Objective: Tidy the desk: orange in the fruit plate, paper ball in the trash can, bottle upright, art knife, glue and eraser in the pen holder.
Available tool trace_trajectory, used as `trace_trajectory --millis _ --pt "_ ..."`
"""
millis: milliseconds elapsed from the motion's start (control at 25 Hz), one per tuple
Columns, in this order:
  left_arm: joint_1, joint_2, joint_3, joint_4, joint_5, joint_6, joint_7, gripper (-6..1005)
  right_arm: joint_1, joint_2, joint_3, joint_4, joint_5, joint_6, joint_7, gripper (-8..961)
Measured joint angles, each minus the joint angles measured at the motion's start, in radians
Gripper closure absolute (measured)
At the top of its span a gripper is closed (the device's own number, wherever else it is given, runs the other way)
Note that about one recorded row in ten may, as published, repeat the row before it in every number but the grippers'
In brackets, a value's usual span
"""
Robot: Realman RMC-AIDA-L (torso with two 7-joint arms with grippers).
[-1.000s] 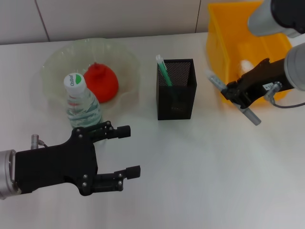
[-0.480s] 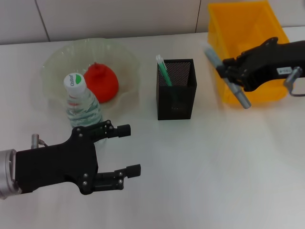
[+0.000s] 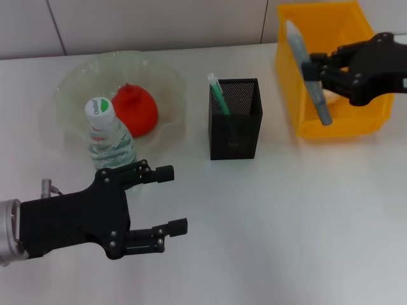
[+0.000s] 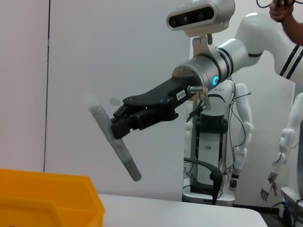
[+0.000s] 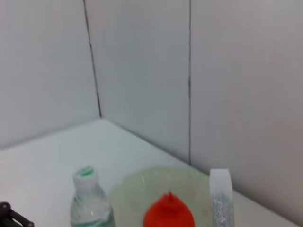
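The right gripper (image 3: 323, 71) hangs over the yellow bin (image 3: 356, 124) at the table's far right corner, pinching a grey knife (image 3: 307, 73) tilted in the air. The left gripper (image 3: 168, 200), fingers spread, hovers near the front left edge, just before the upright bottle (image 3: 108, 135).

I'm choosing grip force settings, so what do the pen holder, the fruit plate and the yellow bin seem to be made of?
The pen holder looks like black metal mesh: fine perforations show through its walls. The fruit plate appears to be translucent pale green glass or plastic with a wavy rim; which one is unclear. The yellow bin looks like smooth, opaque moulded plastic with a slight sheen.
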State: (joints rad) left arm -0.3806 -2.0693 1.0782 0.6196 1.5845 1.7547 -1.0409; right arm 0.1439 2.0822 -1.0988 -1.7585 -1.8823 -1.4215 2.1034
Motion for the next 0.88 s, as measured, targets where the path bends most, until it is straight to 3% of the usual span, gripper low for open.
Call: trace_trajectory --millis 200,320,440,880 --pt "0.0 0.0 0.0 0.0 -0.002 0.003 0.0 197 0.028 -0.003 0.096 0.157 0.137 -0.047 -0.161 836" --pt "-0.002 0.0 0.0 0.0 -0.003 0.005 0.001 197 0.104 -0.005 0.184 0.3 0.154 -0.106 -0.194 836" --pt "-0.002 0.0 0.0 0.0 -0.003 0.007 0.002 197 0.143 -0.007 0.218 0.364 0.149 -0.131 -0.217 836" --pt "0.003 0.0 0.0 0.0 -0.009 0.008 0.004 197 0.29 -0.023 0.239 0.559 0.074 -0.111 -0.328 836"
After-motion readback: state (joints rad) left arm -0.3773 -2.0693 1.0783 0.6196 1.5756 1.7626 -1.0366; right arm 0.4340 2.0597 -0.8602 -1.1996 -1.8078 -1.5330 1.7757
